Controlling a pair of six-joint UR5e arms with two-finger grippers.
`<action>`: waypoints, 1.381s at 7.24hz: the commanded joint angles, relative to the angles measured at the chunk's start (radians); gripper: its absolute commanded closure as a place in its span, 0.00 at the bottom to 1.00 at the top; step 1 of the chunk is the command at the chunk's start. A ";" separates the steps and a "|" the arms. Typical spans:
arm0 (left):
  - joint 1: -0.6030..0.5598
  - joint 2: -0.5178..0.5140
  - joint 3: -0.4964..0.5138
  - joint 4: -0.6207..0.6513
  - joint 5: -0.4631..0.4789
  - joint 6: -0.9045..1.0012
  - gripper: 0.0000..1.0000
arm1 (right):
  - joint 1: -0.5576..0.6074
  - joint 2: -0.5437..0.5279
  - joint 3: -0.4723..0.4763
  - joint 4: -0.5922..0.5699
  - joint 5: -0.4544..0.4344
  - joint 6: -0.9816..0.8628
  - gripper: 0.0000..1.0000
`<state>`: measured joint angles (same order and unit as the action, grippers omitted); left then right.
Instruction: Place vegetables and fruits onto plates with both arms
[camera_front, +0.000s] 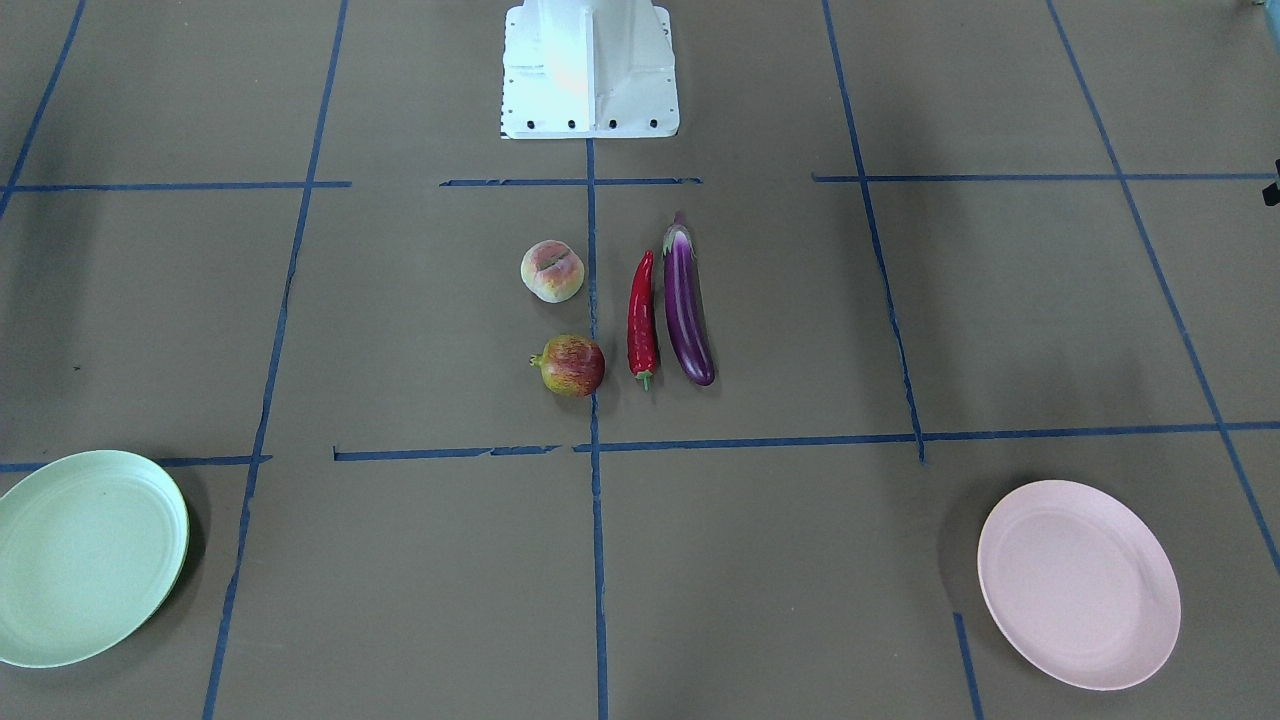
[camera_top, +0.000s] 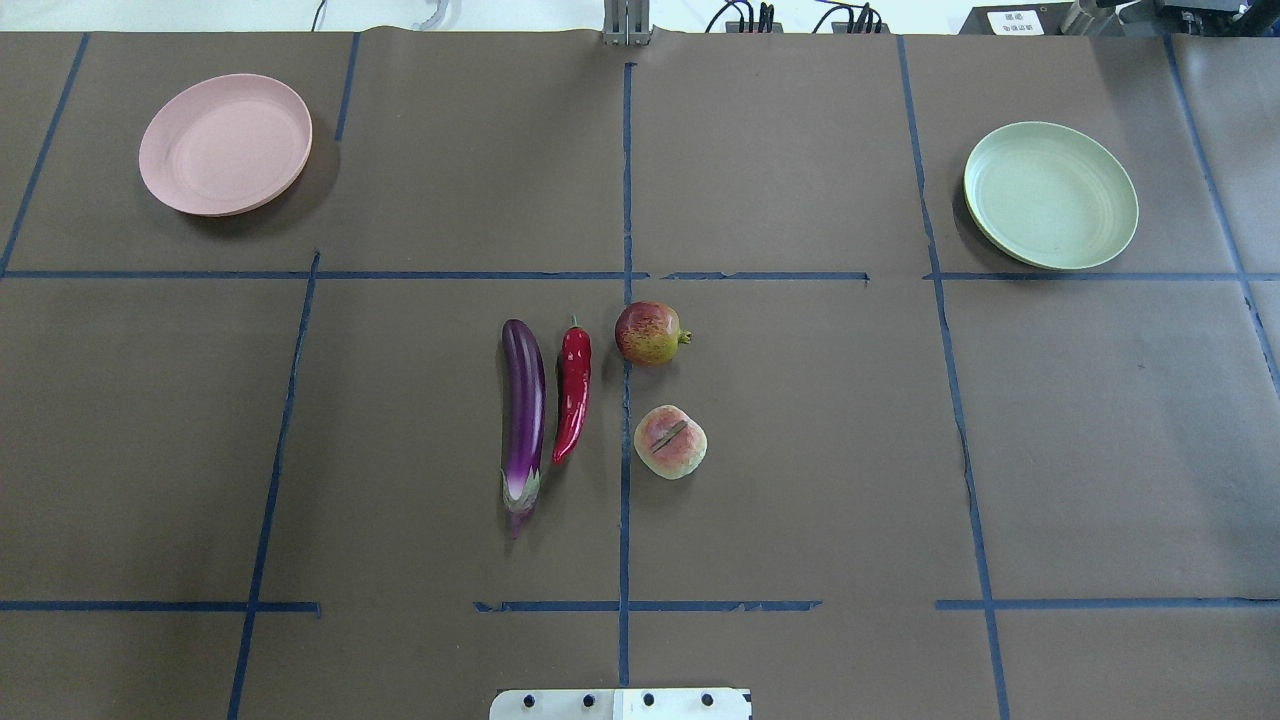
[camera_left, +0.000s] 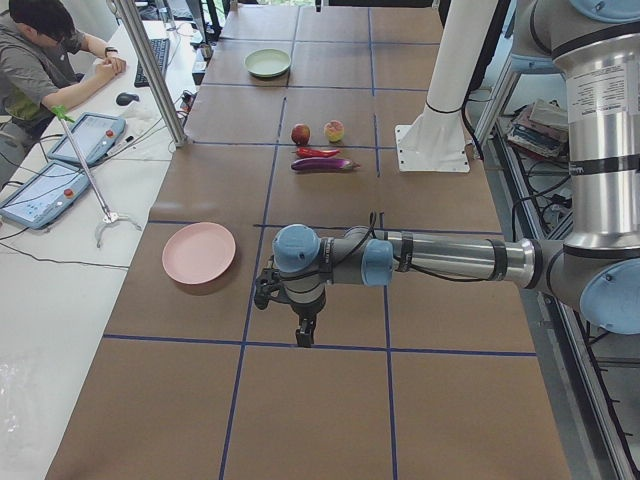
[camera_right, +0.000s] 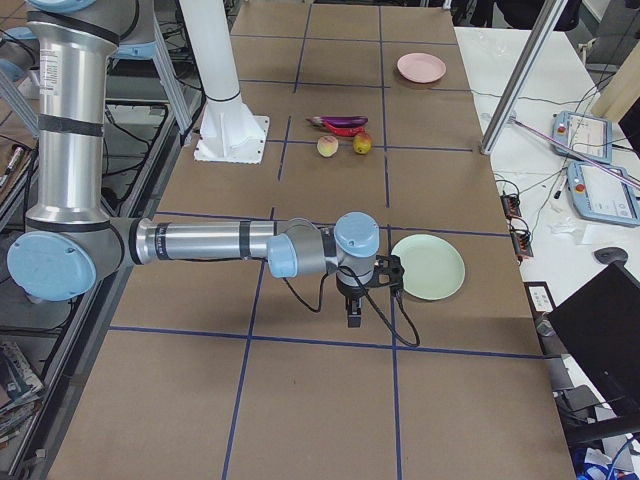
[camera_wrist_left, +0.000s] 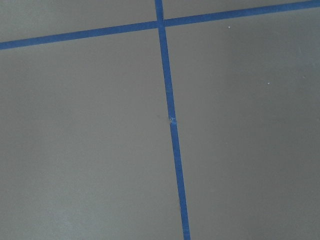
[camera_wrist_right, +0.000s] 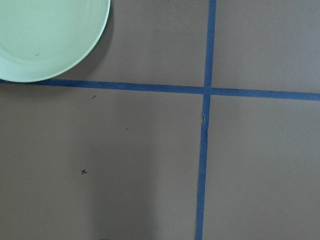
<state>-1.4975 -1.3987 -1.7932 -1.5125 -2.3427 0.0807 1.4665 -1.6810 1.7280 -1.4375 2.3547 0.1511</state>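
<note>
The purple eggplant (camera_top: 523, 420), the red chili (camera_top: 573, 392), the pomegranate-like fruit (camera_top: 649, 333) and the flat peach (camera_top: 670, 441) lie together at the table's middle. The pink plate (camera_top: 225, 144) is far left and the mint green plate (camera_top: 1050, 195) is far right; both are empty. My left gripper (camera_left: 303, 335) shows only in the exterior left view, pointing down beside the pink plate (camera_left: 199, 252). My right gripper (camera_right: 352, 318) shows only in the exterior right view, beside the green plate (camera_right: 427, 266). I cannot tell whether either is open.
The white base block (camera_front: 590, 70) stands at the robot's side of the table. Blue tape lines (camera_top: 625, 300) grid the brown surface. An operator (camera_left: 40, 60), tablets and an aluminium post (camera_left: 150, 70) are beyond the table's far edge.
</note>
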 joint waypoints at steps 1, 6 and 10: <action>0.000 0.000 -0.002 -0.003 -0.001 0.002 0.00 | -0.002 0.000 0.002 0.003 0.001 0.005 0.00; 0.006 -0.051 -0.034 -0.017 0.005 -0.007 0.00 | -0.017 0.004 0.004 0.003 -0.002 0.013 0.00; 0.010 -0.094 -0.046 -0.108 0.000 -0.033 0.00 | -0.026 0.023 0.004 0.003 -0.002 0.015 0.00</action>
<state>-1.4901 -1.4849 -1.8328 -1.5607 -2.3446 0.0677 1.4437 -1.6673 1.7318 -1.4343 2.3532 0.1656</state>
